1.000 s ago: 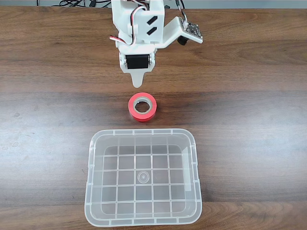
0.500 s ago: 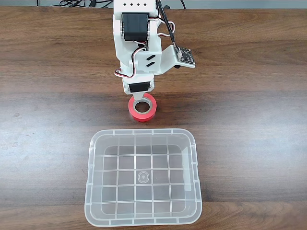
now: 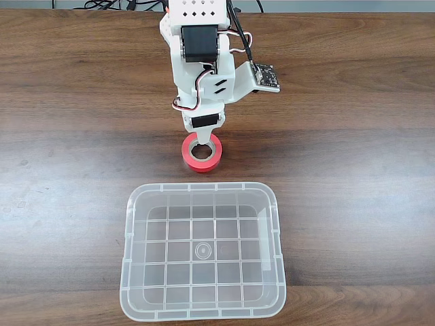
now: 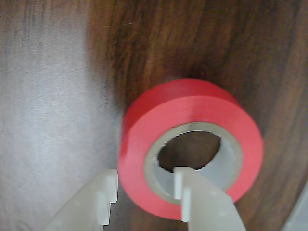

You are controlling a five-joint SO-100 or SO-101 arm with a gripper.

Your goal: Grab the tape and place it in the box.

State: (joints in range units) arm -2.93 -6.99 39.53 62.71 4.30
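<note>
The tape [image 3: 204, 165] is a small red-orange roll with a grey-beige core, lying flat on the wooden table just beyond the box's far rim. My gripper [image 3: 202, 140] points down onto its far side. In the wrist view the tape [image 4: 192, 108] sits just in front of my gripper [image 4: 146, 182], which is open and straddles the roll's near wall. One pale finger [image 4: 98, 204] stands outside the roll and the other finger [image 4: 199, 204] reaches into the core. The box [image 3: 129, 224], a clear plastic bin with a grid-patterned bottom, sits empty near the table's front edge.
The white arm [image 3: 197, 41] with black servos rises from the table's far edge, and a small circuit board [image 3: 266, 76] sticks out on one side. Dark cables [image 3: 102, 4] lie at the far edge. Bare wood [image 3: 353, 170] surrounds the tape and the box.
The arm has stretched forward and come down. The gripper tip, which hung short of the tape a second ago, now rests over the roll's far wall. Tape and box have not moved.
</note>
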